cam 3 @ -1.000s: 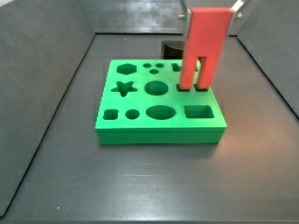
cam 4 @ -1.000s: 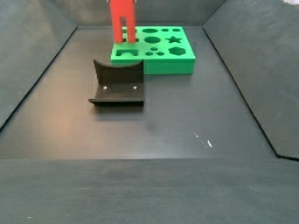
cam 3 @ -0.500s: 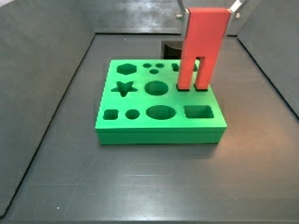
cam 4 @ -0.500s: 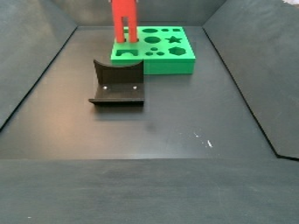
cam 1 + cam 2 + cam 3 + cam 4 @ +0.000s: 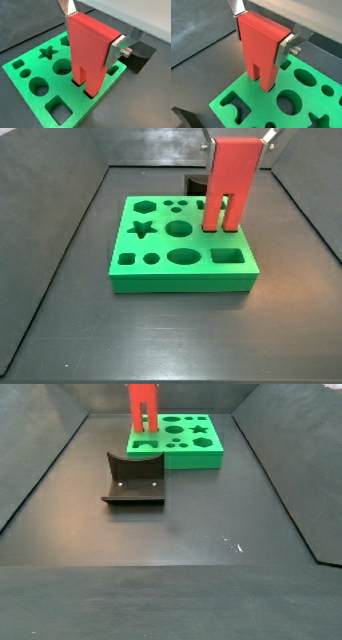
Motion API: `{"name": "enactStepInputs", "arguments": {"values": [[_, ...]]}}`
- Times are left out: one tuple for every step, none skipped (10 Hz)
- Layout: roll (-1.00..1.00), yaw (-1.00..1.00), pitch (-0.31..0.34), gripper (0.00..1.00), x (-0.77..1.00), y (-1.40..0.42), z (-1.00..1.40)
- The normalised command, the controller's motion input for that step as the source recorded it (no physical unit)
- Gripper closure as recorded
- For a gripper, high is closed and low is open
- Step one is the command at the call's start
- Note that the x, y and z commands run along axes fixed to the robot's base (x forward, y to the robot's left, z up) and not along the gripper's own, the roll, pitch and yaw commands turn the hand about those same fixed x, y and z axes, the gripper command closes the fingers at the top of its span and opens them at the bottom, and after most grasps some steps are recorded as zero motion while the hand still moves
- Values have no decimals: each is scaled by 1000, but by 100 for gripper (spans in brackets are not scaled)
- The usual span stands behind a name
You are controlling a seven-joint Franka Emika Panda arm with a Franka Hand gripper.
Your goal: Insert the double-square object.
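- Barely lower than before: double-square object, legs at green board holes.
- Clamped upright by gripper, fingers on both sides.
- Fixture well apart.

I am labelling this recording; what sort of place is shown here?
Probably a robot test cell: a dark walled floor, a green board with shaped holes, the fixture, and the end effector holding the double-square object.

I'm looking into a lab test cell: a dark walled enclosure, the fixture, a green shape-sorting board, the gripper above it.
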Motion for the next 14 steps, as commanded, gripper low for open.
{"name": "enactStepInputs", "arguments": {"values": [[-54, 0, 0, 100, 83, -43, -223], [-47, 0, -3, 100, 74, -20, -269], [-20, 0, -11, 100, 0, 0, -291], [-3, 0, -10, 100, -66, 0, -249], [-23, 0, -27, 100, -177, 0, -226], [-51, 0, -50, 100, -189, 0, -223], [-49, 0, -41, 100, -174, 0, -183], [-79, 0, -44, 100, -103, 0, -203], [-97, 0, -59, 100, 0, 0, -303], [-64, 0, -49, 100, 63, 0, -314], [-13, 0, -13, 100, 109, 0, -283], [-3, 0, 0, 100, 126, 0, -254], [-6, 0, 0, 100, 83, 0, -209], [0, 0, 0, 100, 71, 0, -229]]}}
